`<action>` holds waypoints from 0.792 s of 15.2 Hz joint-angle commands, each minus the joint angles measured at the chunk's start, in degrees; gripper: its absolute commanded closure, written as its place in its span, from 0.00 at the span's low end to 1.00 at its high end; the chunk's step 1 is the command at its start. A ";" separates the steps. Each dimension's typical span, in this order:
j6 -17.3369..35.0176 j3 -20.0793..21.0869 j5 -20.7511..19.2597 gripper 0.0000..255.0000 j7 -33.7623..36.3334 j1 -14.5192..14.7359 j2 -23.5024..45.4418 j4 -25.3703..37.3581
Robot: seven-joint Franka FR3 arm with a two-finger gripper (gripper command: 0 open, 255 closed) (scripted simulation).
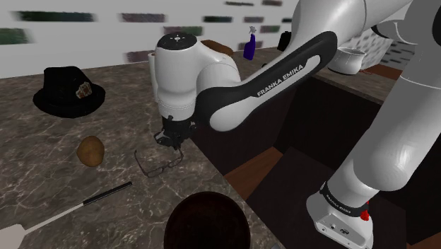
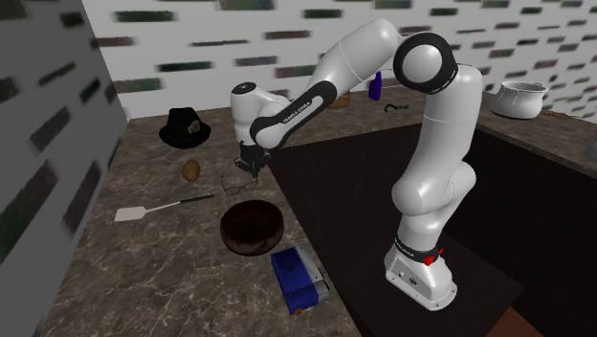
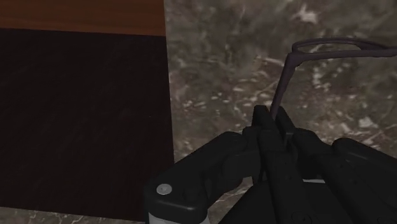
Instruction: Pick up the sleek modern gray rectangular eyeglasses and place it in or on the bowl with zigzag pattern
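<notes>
The eyeglasses (image 1: 158,162), thin and dark-framed with rectangular lenses, are lying low on the dark marbled surface (image 1: 49,177) close to its edge, and whether they are resting on it or just raised I cannot tell. The black hand (image 1: 172,136) is pointing down over the end of the eyeglasses nearest the edge. In the wrist view its fingers (image 3: 262,127) are standing pressed together, pinching one thin temple of the eyeglasses (image 3: 289,70), which is running from between the fingertips out to the frame. The bowl (image 2: 251,247), dark brown and round, is sitting on the surface near the eyeglasses, on the side toward the second exterior view's bottom; no pattern is showing on it. A brown potato (image 1: 90,151) is lying on the other side of the eyeglasses, toward the shoulder view's left, and a black hat (image 1: 68,91) is sitting beyond it. A spatula (image 1: 67,211) with a dark handle is lying between the potato and the bowl. A blue box (image 2: 298,279) is sitting past the bowl.
</notes>
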 commanded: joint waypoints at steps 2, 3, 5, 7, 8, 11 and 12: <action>-1.62 0.30 1.77 1.00 -1.41 -0.24 -1.49 0.73; -2.24 0.37 2.36 1.00 -1.90 -0.31 -1.98 1.05; -3.48 0.48 3.47 1.00 -2.85 -0.44 -2.93 1.75; -4.76 0.55 4.50 1.00 -3.75 -0.54 -3.81 2.50; -5.41 0.57 4.99 1.00 -4.18 -0.58 -4.24 2.89; -7.39 0.58 6.32 1.00 -5.38 -0.68 -5.41 4.17; -8.06 0.58 6.72 1.00 -5.75 -0.70 -5.78 4.62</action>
